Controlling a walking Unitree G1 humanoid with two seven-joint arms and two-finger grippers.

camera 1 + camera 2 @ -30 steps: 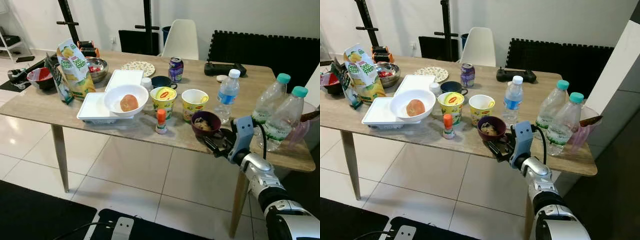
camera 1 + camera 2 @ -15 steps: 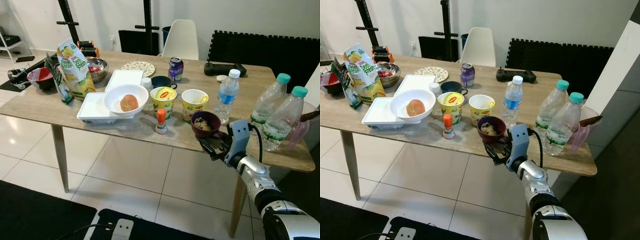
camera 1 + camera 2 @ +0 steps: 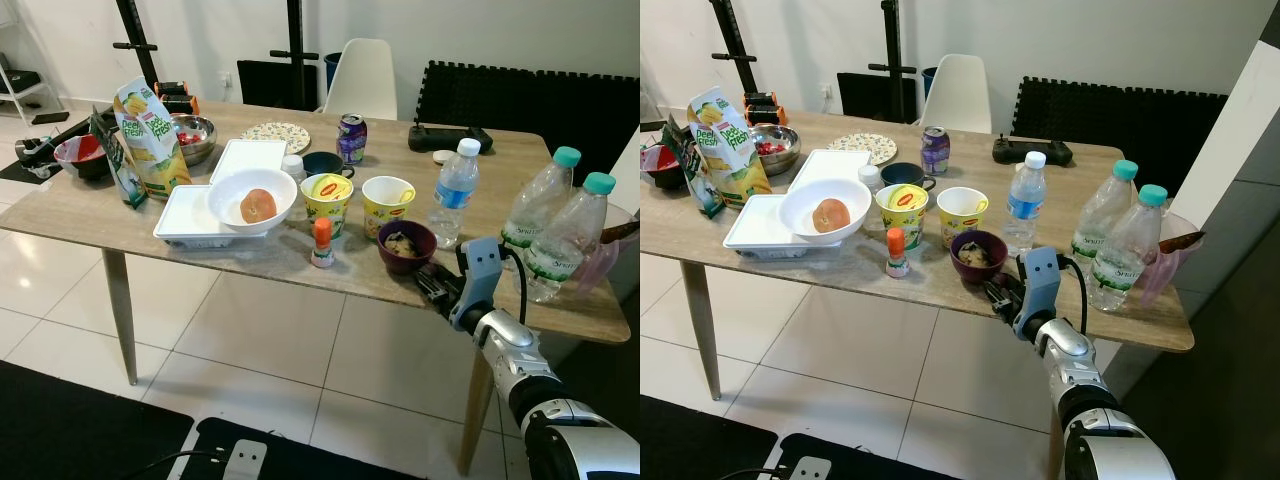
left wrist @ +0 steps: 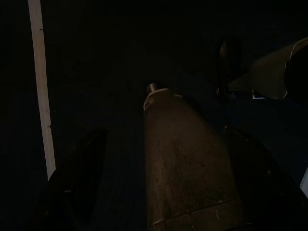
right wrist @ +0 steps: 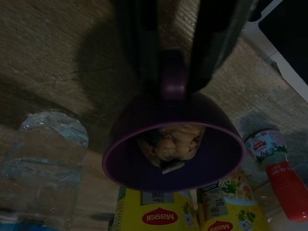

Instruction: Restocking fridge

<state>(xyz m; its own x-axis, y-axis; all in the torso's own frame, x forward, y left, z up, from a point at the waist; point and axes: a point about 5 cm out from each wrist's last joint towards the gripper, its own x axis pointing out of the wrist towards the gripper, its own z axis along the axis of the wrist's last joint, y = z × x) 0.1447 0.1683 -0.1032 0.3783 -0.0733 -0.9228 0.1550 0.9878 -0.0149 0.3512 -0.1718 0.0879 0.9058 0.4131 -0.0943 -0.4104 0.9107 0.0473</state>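
**A:** Where was the purple cup (image 3: 407, 246) sitting at that point?

**B:** On the table (image 3: 80, 210), close to its near edge, in front of the two yellow noodle cups (image 3: 326, 198) and just beside the white-capped water bottle (image 3: 453, 193). It held some food scraps.

**A:** And the right end effector (image 3: 432, 284)?

**B:** At the table's near edge, on the robot's side of the cup and slightly to its right, pointing forward and a little left towards it. In the right wrist view the cup's small handle (image 5: 173, 77) stuck straight back at the camera and lay between the two black fingers (image 5: 139, 43), which were parted, one on each side of it. Whether the pads were already pressing on the handle, I could not tell.

**A:** So what did the next move turn on?

**B:** In my judgement, on that alignment: the handle pointed back along the end effector's own line, so pressing the fingers together should have caught it without turning the wrist. The right arm was plainly the nearer one.

**A:** The left?

**B:** The left end effector (image 4: 159, 144) hung idle in the dark; its wrist view was too dim to say how its fingers stood.
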